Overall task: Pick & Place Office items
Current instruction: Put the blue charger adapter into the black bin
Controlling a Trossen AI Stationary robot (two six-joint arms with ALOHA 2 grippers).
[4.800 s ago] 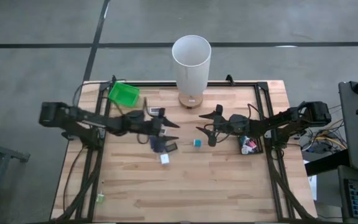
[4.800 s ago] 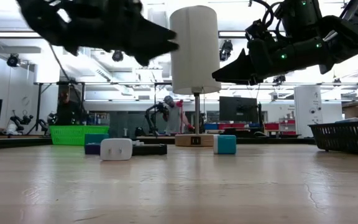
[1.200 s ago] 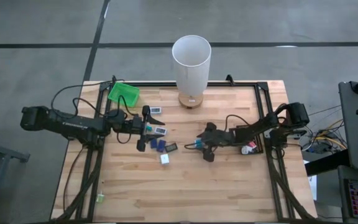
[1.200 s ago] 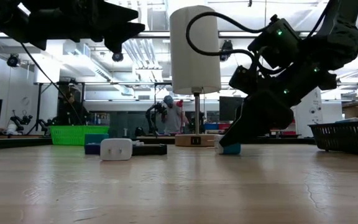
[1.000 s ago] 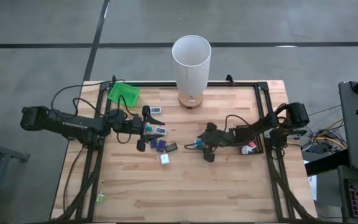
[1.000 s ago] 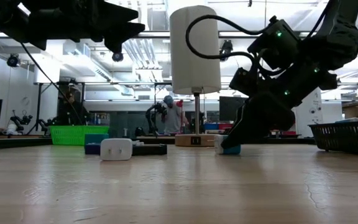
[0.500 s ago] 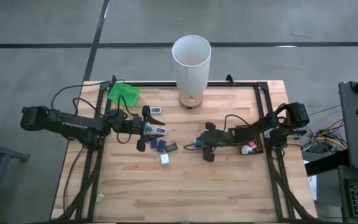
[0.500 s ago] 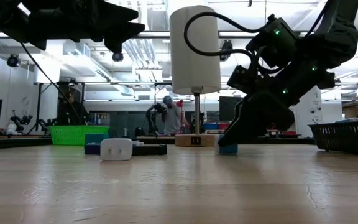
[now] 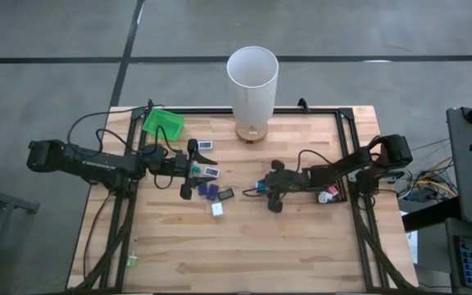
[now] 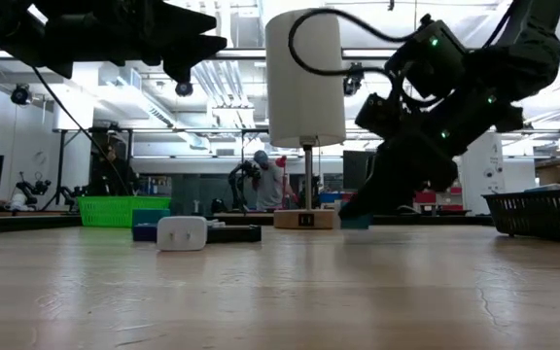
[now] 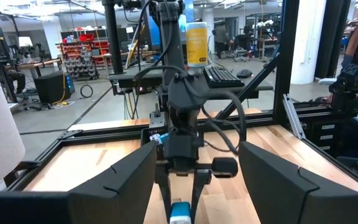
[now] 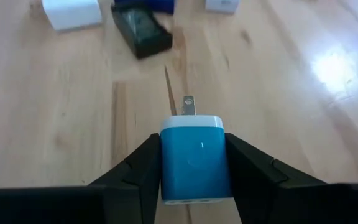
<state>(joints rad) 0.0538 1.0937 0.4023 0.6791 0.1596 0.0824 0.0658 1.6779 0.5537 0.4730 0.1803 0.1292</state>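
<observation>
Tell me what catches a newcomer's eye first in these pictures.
The tall white cylinder on its wooden base stands at the table's far edge, towering over everything. Near mid-table, the right tool is shut on a small teal-blue plug-in charger block, prongs forward. The left tool hangs above a cluster of tiny dark blue and white pieces.

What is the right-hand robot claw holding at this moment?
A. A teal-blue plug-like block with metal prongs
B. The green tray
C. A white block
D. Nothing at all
A. In the right wrist view the right gripper has its two fingers pressed against both sides of the teal-blue plug block, whose metal prong points forward over the wooden table.
</observation>
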